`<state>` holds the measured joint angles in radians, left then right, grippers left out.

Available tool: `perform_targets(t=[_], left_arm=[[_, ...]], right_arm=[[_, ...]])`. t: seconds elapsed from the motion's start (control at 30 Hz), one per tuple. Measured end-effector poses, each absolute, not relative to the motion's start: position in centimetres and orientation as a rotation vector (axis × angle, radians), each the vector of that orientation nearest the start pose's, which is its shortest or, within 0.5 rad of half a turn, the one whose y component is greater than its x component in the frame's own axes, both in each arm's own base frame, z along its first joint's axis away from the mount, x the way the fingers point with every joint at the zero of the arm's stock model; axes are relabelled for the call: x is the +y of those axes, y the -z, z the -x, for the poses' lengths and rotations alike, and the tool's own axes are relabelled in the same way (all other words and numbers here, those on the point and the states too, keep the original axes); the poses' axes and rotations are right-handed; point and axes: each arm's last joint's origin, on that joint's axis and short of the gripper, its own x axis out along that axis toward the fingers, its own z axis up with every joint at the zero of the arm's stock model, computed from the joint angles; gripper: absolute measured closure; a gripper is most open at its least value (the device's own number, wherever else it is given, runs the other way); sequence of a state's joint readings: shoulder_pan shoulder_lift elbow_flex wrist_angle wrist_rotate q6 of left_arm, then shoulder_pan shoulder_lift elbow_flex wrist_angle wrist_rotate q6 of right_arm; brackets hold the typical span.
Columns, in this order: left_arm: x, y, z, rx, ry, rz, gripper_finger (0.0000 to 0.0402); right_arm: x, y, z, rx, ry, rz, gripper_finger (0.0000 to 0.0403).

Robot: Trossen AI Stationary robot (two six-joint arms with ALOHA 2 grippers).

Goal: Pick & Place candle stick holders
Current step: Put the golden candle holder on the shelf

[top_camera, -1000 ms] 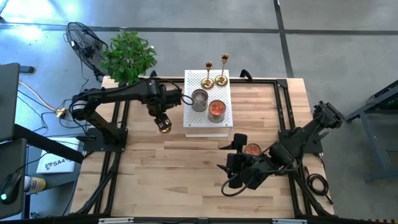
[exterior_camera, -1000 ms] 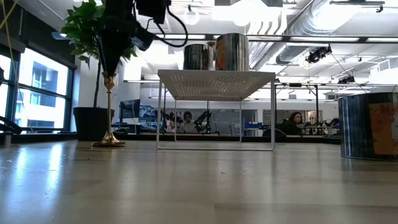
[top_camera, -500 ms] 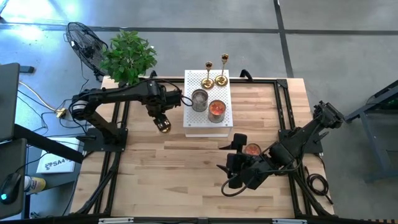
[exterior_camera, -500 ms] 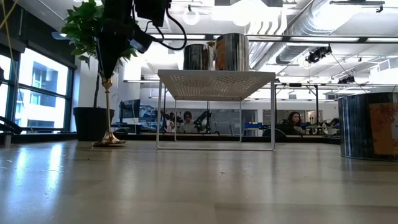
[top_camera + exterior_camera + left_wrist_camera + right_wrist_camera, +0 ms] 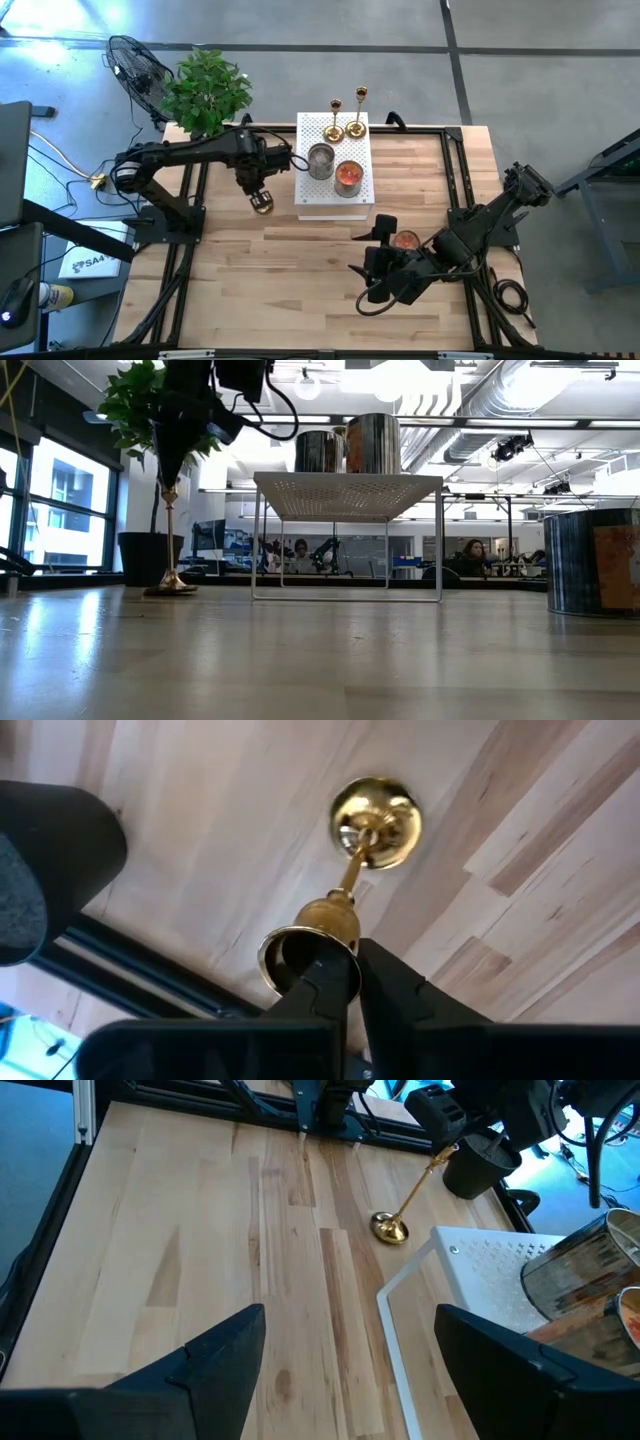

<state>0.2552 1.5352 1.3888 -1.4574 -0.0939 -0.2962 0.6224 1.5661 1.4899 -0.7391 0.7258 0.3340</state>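
Brass candlestick [image 5: 352, 880] pinched by left pincer [image 5: 345, 982], white rack [image 5: 335, 168] beside, right pincer [image 5: 345, 1355] open.

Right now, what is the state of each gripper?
Left gripper: closed on the cup rim of a brass candlestick.
Right gripper: open, holding nothing.

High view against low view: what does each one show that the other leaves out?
Only the high view shows two candle stick holders standing at the far end of the white rack, the right tool waiting open over the table's near right part, and a floor fan. Only the low view shows people seated in the room behind. Both show the left tool shut on the cup of a third holder beside the rack, two tins on the rack, and the plant.
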Motion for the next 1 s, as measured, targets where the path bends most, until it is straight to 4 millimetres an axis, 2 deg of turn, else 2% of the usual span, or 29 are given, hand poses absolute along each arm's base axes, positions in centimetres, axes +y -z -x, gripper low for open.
perform_targets(t=[0.2, 0.4, 0.53, 0.87, 1.0], left_arm=[[6.8, -29.7, -24.8, 1.566, -0.534, 0.356, 0.0397], [6.5, -31.3, -24.8, 1.545, -0.538, 0.378, 0.0399], [6.0, -33.1, -24.8, 1.520, -0.534, 0.377, 0.0400], [5.6, -39.1, -25.0, 1.269, -0.509, 0.380, 0.0401], [5.6, -40.3, -24.9, 1.216, -0.521, 0.371, 0.0401]], right_arm=[[17.6, -34.4, -27.8, 0.607, 0.200, 0.189, 0.0116], [17.6, -34.3, -27.8, 0.610, 0.200, 0.191, 0.0116], [17.6, -34.3, -27.8, 0.614, 0.200, 0.194, 0.0116], [17.7, -34.2, -27.6, 0.621, 0.191, 0.197, 0.0116], [18.1, -34.2, -27.4, 0.620, 0.179, 0.203, 0.0116]])
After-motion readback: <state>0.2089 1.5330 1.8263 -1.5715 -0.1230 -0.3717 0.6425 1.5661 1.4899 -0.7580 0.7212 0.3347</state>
